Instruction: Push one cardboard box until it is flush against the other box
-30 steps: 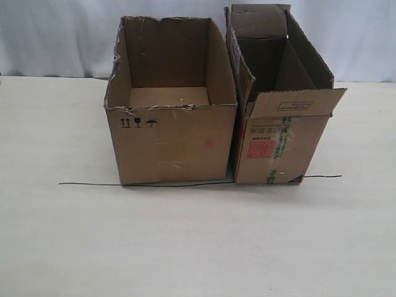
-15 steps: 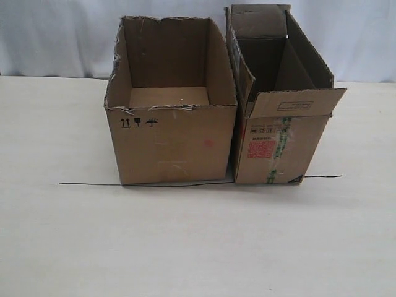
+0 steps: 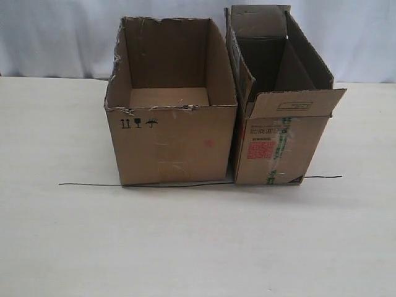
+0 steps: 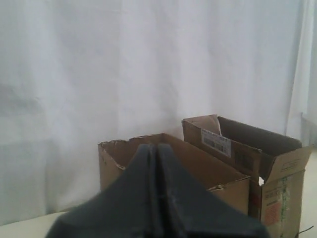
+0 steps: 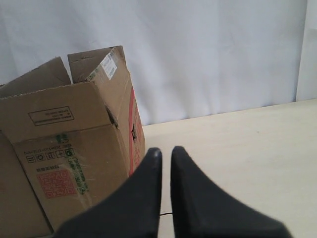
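The wide, torn-rimmed cardboard box (image 3: 170, 145) stands open on the table with small black symbols and a faint red spot on its front. The narrower other box (image 3: 281, 145), with flaps, red label and green-striped tape, stands close on its right; only a thin slit shows between their lower edges. Neither gripper appears in the exterior view. In the left wrist view my left gripper (image 4: 157, 148) is shut and empty, off the cardboard box (image 4: 208, 171). In the right wrist view my right gripper (image 5: 166, 151) is shut to a slim slit and holds nothing, beside the other box (image 5: 69, 163).
A thin black line (image 3: 93, 184) runs across the pale tabletop (image 3: 198, 247) along the boxes' front edges and shows again at the right (image 3: 322, 177). A white curtain (image 3: 62, 37) hangs behind the table.
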`<act>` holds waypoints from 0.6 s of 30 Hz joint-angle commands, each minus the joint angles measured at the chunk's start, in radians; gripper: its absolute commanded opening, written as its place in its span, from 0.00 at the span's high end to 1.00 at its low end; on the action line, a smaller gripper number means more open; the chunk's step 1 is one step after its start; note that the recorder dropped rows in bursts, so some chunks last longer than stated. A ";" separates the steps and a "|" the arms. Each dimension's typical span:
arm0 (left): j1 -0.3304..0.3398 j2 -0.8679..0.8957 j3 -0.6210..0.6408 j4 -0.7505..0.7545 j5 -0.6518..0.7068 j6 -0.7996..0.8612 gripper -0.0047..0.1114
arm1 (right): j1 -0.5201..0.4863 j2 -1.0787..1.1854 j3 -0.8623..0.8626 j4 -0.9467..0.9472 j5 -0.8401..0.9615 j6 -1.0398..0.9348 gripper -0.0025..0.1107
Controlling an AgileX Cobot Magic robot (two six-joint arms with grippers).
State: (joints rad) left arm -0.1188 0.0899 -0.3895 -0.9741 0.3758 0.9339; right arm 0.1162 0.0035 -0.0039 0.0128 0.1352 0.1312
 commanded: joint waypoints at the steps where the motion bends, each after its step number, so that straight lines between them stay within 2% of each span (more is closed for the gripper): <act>1: -0.008 -0.008 0.005 0.078 -0.019 0.008 0.96 | 0.003 -0.003 0.004 0.002 -0.007 -0.009 0.93; 5: -0.008 -0.008 0.015 0.095 -0.047 0.006 0.96 | 0.003 -0.003 0.004 0.002 -0.007 -0.009 0.93; 7: -0.008 -0.008 0.025 0.196 -0.056 -0.063 0.96 | 0.003 -0.003 0.004 0.002 -0.007 -0.009 0.93; 9: -0.008 -0.008 0.047 0.442 -0.060 -0.328 0.96 | 0.003 -0.003 0.004 0.002 -0.007 -0.009 0.93; 12: -0.008 -0.008 0.102 0.989 -0.113 -1.028 0.96 | 0.003 -0.003 0.004 0.002 -0.007 -0.009 0.93; 14: -0.008 -0.008 0.147 1.197 -0.147 -1.287 0.96 | 0.003 -0.003 0.004 0.002 -0.007 -0.009 0.93; 16: -0.008 -0.008 0.194 1.200 -0.153 -1.227 0.96 | 0.003 -0.003 0.004 0.002 -0.007 -0.009 0.93; 18: -0.008 -0.008 0.254 1.106 -0.176 -1.011 0.96 | 0.003 -0.003 0.004 0.002 -0.007 -0.009 0.93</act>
State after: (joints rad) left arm -0.1188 0.0851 -0.2004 0.1403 0.2421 -0.1731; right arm 0.1162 0.0035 -0.0039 0.0128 0.1352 0.1312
